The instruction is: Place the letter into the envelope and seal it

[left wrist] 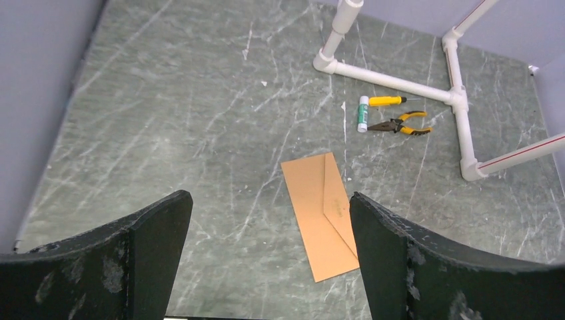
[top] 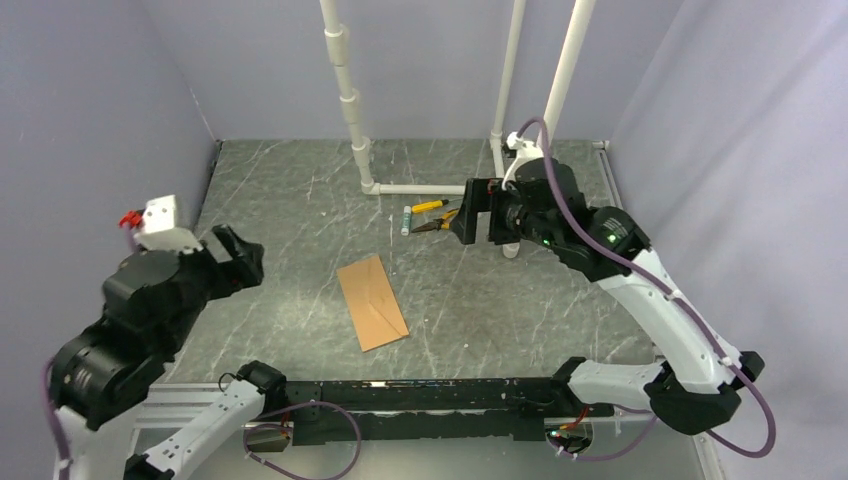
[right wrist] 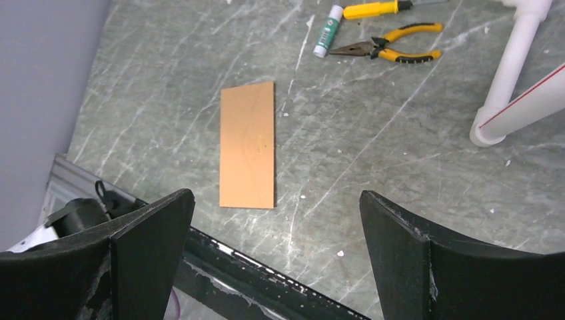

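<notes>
Envelope point(top: 372, 302) of brown paper, lying flat near the middle of a grey marbled bench point(top: 300, 190). In my overhead view it sits at a slant, one short end toward the far left and the other toward the near right. Its pointed flap is folded down against the body, with the fold seams showing. I cannot tell whether the flap is stuck shut. My left hand point(top: 240, 255) hangs in the air over the left side of the bench, well apart from the envelope, its two dark fingers spread wide and holding nothing. Through its wrist camera the envelope shows on the bench below, closer to the right finger. My right hand point(top: 483, 212) hangs over the far right of the bench, close to a white pipe frame point(top: 420, 188). It is also spread wide and holding nothing, and its camera looks down on the envelope from the right. Beyond the envelope's far end, just beside the base of the frame, lie a glue stick point(top: 405, 219), a yellow-handled screwdriver point(top: 430, 206) and yellow-handled pliers point(top: 437, 222), grouped close together.
</notes>
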You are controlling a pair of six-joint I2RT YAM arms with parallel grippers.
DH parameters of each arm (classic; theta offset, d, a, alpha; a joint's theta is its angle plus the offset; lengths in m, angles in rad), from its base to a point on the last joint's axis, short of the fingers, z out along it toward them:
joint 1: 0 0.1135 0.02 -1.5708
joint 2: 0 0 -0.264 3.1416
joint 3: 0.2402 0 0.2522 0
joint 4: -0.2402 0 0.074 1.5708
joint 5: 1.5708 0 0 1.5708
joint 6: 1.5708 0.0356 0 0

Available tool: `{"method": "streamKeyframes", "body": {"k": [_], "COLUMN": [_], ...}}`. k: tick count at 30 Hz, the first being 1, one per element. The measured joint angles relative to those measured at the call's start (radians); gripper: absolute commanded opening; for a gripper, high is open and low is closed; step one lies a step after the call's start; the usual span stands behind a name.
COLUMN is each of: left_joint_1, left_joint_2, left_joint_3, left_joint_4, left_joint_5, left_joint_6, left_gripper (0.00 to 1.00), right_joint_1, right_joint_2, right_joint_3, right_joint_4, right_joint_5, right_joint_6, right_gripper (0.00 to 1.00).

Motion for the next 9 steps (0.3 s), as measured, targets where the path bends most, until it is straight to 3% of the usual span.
{"method": "streamKeyframes", "body": {"k": [9], "left_joint_1": [0.0], "left_joint_2": [-0.032], "left_joint_3": [0.124], "left_joint_4": [-0.112], "left_joint_5": [-0.022], "left_joint_6": [0.039], "left_gripper": [0.93], "right_joint_1": [0.024], "right_joint_2": [-0.074], "right_joint_3": [0.104], "right_joint_4": [-0.131], "right_joint_5": [0.005], "right_joint_6": [-0.022], "right_gripper": [1.0]}}
